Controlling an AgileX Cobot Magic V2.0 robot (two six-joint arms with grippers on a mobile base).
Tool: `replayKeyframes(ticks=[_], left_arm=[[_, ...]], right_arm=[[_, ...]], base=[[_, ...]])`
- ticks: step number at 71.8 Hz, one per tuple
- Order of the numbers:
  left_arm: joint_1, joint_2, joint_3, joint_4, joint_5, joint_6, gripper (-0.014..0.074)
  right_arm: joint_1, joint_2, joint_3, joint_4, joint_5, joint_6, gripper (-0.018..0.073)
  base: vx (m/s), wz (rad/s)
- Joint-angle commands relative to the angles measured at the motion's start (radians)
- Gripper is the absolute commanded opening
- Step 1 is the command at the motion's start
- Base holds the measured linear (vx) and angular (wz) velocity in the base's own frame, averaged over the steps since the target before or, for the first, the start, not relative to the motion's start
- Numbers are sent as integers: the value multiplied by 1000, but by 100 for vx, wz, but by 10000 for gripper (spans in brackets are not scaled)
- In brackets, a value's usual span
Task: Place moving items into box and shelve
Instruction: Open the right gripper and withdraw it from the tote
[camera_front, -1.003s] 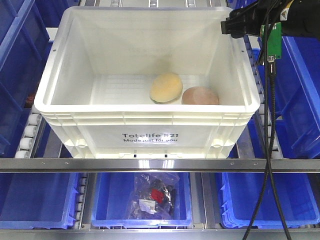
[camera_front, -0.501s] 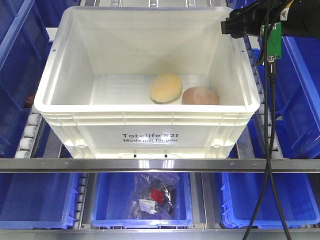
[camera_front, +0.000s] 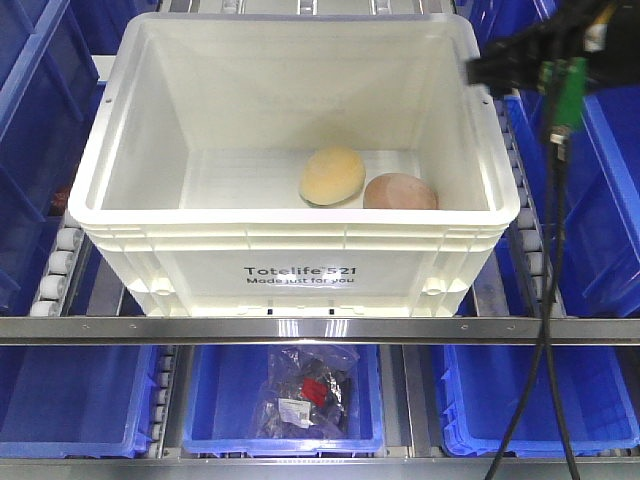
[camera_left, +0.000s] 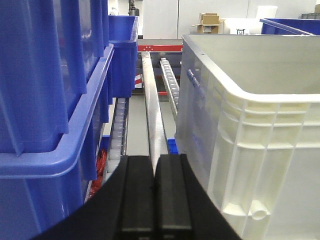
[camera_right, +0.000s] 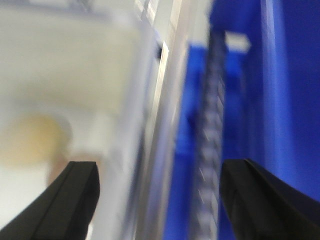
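The white box (camera_front: 290, 272) stands on the roller shelf. Inside it, near the front right, lie the moving items: a pale yellow lump (camera_front: 332, 176) and a pinkish-brown lump (camera_front: 399, 192). My right arm (camera_front: 520, 60) hangs by the box's upper right corner, outside the rim. In the blurred right wrist view my right gripper (camera_right: 159, 190) is open, with the box wall (camera_right: 75, 75) to its left and a blue bin (camera_right: 280, 100) to its right. My left gripper (camera_left: 155, 172) is shut on nothing, in front of the shelf, short of the box's front left corner.
Blue bins flank the box on the left (camera_front: 30, 120) and right (camera_front: 600, 200). A metal rail (camera_front: 320, 330) runs along the shelf front. Below it, a blue bin (camera_front: 215, 405) holds a plastic bag (camera_front: 305, 395). Black cables (camera_front: 548, 300) hang down at the right.
My right arm has swung to the right, away from the box's upper right rim. The box and both lumps have not moved.
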Motion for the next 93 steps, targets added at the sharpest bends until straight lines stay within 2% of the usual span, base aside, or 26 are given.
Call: replayKeyframes(ticks=[1, 8, 17, 23, 33, 45, 51, 53, 65, 75, 83, 87, 93], left_arm=[[-1, -19, 31, -1, -78, -10, -7], [-1, -19, 31, -1, -78, -10, -7], [-1, -19, 31, -1, -78, -10, -6], [-1, -19, 31, -1, -78, -10, -6], [-1, -19, 31, -1, -78, -10, -6], [-1, -19, 31, -1, -78, -10, -6], [-1, -19, 31, -2, -78, -10, -6], [-1, -19, 31, -2, -78, -10, -6], [-1, -19, 31, -2, -78, -10, -6], [-1, -19, 31, -2, -78, -10, -6], [-1, -18, 31, -2, -78, -10, -6], [-1, -18, 31, -2, -78, -10, -6], [-1, -18, 31, -2, -78, -10, -6]], right_arm=[[-3, -76, -31, -24, 101, 13, 539], [-13, -146, -11, -18, 204, 13, 531], [-122, -298, 158, 74, 105, 13, 507], [-228, -427, 302, 137, -32, -1, 473], [-340, -615, 515, 148, -340, -64, 369], [-441, -838, 769, 155, -775, -235, 145], [-452, -945, 884, 155, -891, -320, 19], [-450, -981, 917, 156, -899, -339, -15], [-450, -1190, 1159, 232, -915, -334, -11], [-450, -1359, 1329, 236, -930, -314, -8], [-444, -1415, 1329, 234, -724, -287, -8], [-444, -1412, 1329, 239, -698, -290, -7], [-442, -1412, 1329, 297, -694, -287, -6]], base=[[0, 0], [0, 0], [0, 0], [0, 0], [0, 0], [0, 0], [0, 0], [0, 0], [0, 0], [0, 0], [0, 0], [0, 0], [0, 0]])
